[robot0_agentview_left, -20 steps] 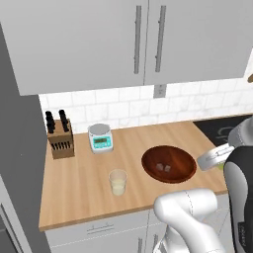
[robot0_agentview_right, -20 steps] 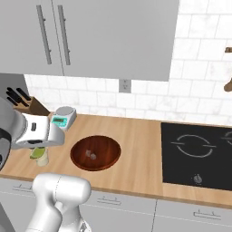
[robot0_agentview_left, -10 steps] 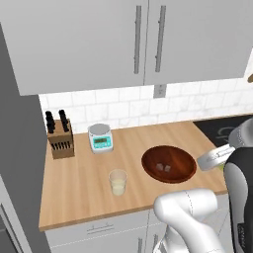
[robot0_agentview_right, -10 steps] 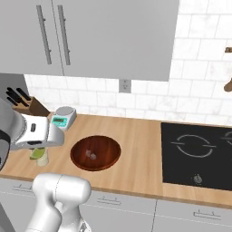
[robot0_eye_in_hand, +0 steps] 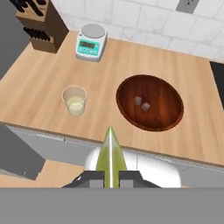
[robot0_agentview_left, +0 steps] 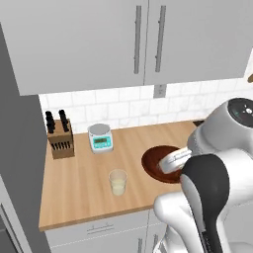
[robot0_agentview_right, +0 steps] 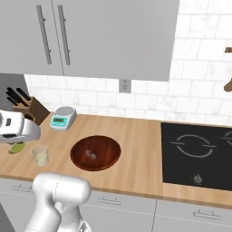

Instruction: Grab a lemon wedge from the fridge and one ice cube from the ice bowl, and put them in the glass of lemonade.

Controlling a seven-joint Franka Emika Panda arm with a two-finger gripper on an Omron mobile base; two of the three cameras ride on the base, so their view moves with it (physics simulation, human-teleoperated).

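On the pale wooden counter (robot0_eye_in_hand: 39, 83), under grey wall cabinets (robot0_agentview_left: 99, 44) and white tile, a small clear tumbler of pale yellow lemonade (robot0_eye_in_hand: 74, 100) is standing beside a wide dark wooden bowl (robot0_eye_in_hand: 149, 103) holding two ice cubes (robot0_eye_in_hand: 146, 106). Out over the counter's front edge, the two-finger gripper (robot0_eye_in_hand: 111, 174) is pinching a yellow-green lemon wedge (robot0_eye_in_hand: 110, 155).

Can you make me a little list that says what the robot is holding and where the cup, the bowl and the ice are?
holding: lemon wedge, pinched between the fingers
gripper: in front of the counter edge, not yet over the glass
glass of lemonade: upright on the wooden counter, left of the bowl in the hand view
ice bowl: on the counter
ice: two ice cubes in the bowl
also there: kitchen scale, knife block
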